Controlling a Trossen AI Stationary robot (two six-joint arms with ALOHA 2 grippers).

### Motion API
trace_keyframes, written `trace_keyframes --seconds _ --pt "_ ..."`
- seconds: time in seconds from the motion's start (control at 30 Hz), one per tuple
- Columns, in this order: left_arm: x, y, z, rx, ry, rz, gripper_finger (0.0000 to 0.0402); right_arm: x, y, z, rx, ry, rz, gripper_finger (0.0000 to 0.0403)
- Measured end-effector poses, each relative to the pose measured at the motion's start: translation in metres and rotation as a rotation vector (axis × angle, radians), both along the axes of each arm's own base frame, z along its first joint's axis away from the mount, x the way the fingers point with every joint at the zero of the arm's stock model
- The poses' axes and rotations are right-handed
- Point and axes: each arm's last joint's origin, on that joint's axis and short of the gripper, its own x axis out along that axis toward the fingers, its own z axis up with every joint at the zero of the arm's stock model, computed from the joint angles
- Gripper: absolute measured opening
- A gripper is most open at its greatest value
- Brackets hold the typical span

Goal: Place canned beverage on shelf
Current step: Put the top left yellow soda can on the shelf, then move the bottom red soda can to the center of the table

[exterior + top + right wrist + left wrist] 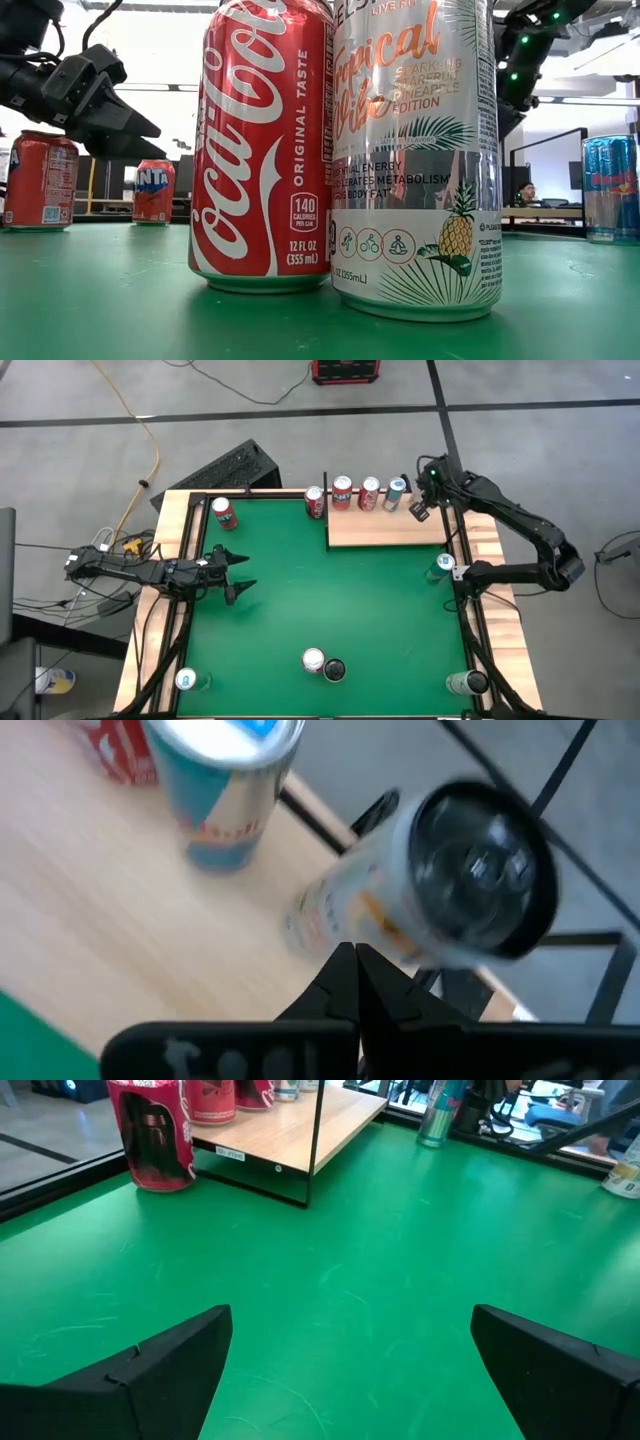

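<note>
The pale wood shelf stands at the table's far right, with two red cans and a blue can upright along its far edge. My right gripper is over the shelf's far right corner. In the right wrist view the gripper is shut. Just past its tips a white can stands upright, its dark top facing the camera, beside the blue can. My left gripper hangs open and empty over the table's left side; its fingers show wide apart. My right gripper's shut fingertips stand right at the side of the upright white can, slanting down from above. I cannot tell whether they touch it.
A red can stands on the green table by the shelf's left post. Other cans stand at the far left, the right edge, the front middle, and both front corners. Two of them fill the low view.
</note>
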Motion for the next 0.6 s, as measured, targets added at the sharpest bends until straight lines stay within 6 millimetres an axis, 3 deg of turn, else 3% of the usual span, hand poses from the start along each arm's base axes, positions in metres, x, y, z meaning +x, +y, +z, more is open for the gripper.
trace_keyframes --seconds 0.27,0.43,0.6 --pt "0.000 0.000 0.000 0.009 0.014 -0.002 0.0396 0.007 0.037 0.001 0.112 0.015 0.058 0.0017" --pt "0.000 0.000 0.000 -0.139 -0.038 0.032 0.0396 0.015 0.085 0.012 0.155 -0.144 0.184 0.0019" --pt "0.000 0.001 0.000 -0.285 -0.093 0.089 0.0396 0.024 0.141 0.007 0.172 -0.376 0.367 0.0021"
